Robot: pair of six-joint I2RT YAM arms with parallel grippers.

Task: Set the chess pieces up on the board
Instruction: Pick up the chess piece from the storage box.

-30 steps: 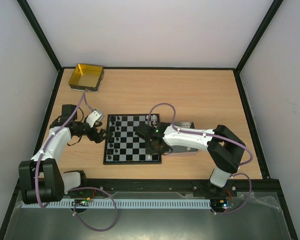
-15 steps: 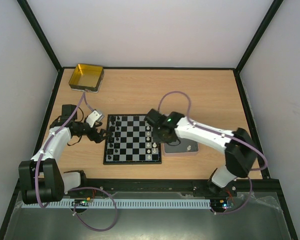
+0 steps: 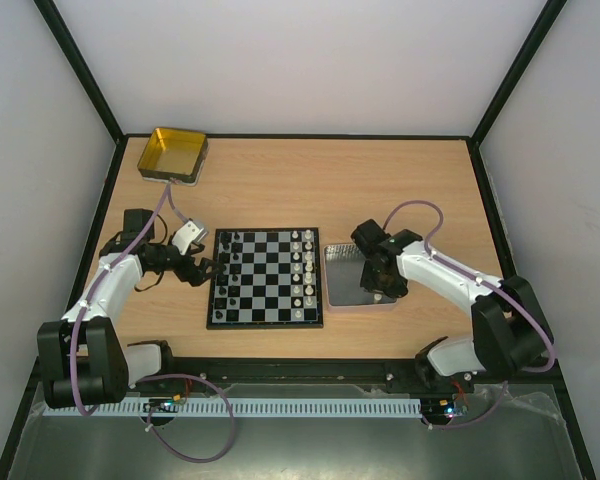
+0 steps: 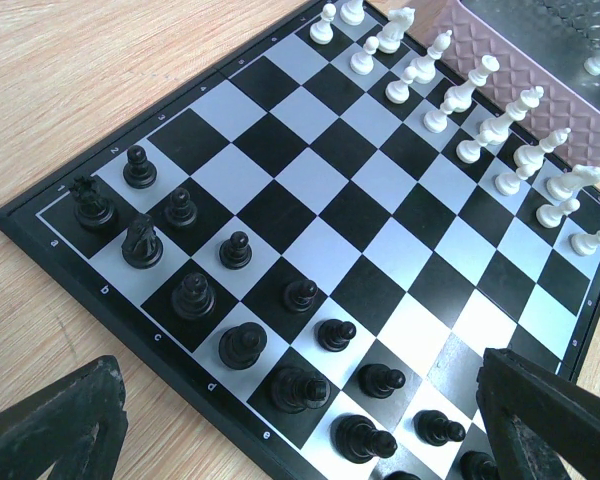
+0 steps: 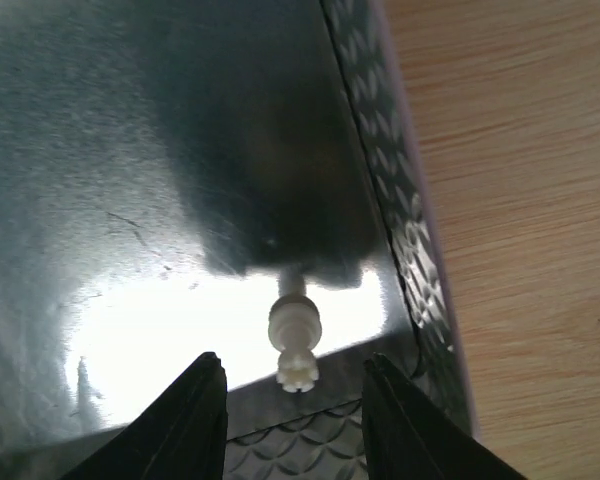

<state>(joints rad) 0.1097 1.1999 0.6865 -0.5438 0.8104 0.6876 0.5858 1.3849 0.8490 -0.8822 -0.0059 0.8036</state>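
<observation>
a: since a second ago the right gripper [image 5: 292, 365] had swung off the board [image 3: 265, 282] and across to the silver tray [image 3: 342, 268]. the left arm had not shifted.

b: and the chess pieces [image 4: 300, 293]?

a: black pieces [image 4: 235, 250] stood in two rows along the board's edge on the left arm's side. white pieces [image 4: 480, 130] lined the opposite edge, next to the tray, with eight more in the second row.

b: any off the board?

a: one white piece [image 5: 293, 325] with a notched crown was in the tray, close to a corner. whether it stood or lay, i could not tell from the wrist view.

b: was the right pincer on it?

a: no. its fingers [image 5: 195, 420] were spread, one on either side of the piece, not touching it.

b: and the left one?

a: the left gripper [image 3: 202, 268] hovered low, just off the board's left edge. its fingers were wide apart, holding nothing, and its camera looked across the black rows.

b: where did the board sit?

a: flat on the wooden table [image 3: 380, 190], between the two arms. the tray lay just beside its right edge; i could not tell if they touched. a yellow tin [image 3: 173, 155] sat near the far left corner, well apart from both.
</observation>
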